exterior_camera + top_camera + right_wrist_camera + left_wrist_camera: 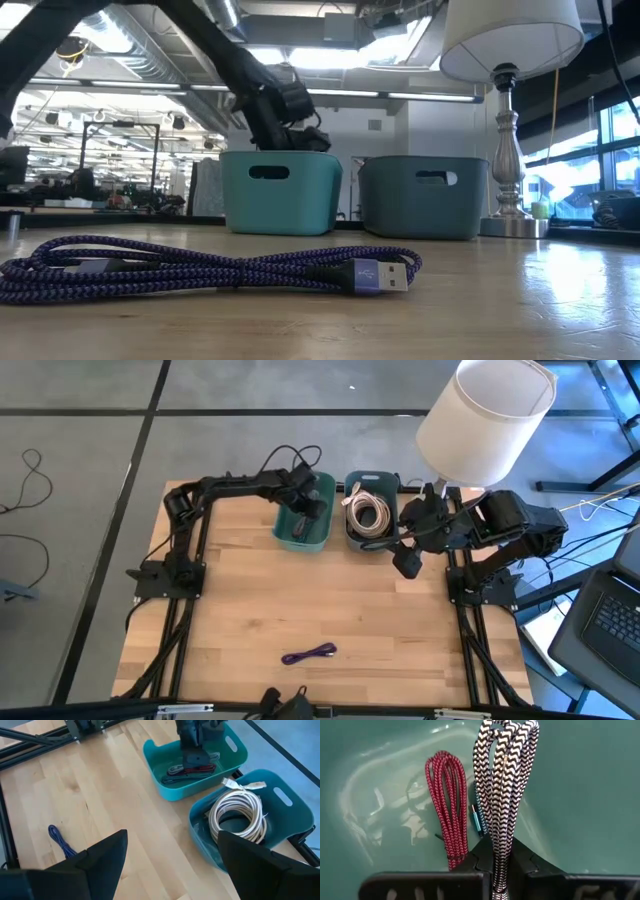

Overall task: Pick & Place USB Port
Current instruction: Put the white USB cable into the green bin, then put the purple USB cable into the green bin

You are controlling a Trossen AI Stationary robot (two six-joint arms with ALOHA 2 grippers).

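Holding a black-and-white braided cable (502, 795), the left gripper (496, 865) sits down inside the teal bin (303, 525) at the back of the table (300, 600). Fingers are clamped on the bundle, which stands up between them in the left wrist view. A red braided cable (449, 805) lies coiled on the bin floor just beside it, with a small teal-coloured plug (476, 819) between the two. From the right wrist view the same bin (200, 760) shows the red cable (200, 769) and a grey one (175, 770) lying under the left arm's gripper (196, 756).

Right gripper (170, 865) hangs above the table near the grey bin (372, 510), jaws spread wide, nothing between them. Grey bin holds a white coiled cable (367, 513); in the right wrist view its plugs (242, 785) stick out toward the rim. The two bins stand side by side, close together; can't tell if they touch.

Purple USB cable (308, 653) lies loose on the front of the table, well apart from both bins and both grippers. Low view has it right up front, coiled, metal plug (395, 275) pointing right. Lamp (485, 415) with a white shade stands at the back right corner, next to the grey bin.
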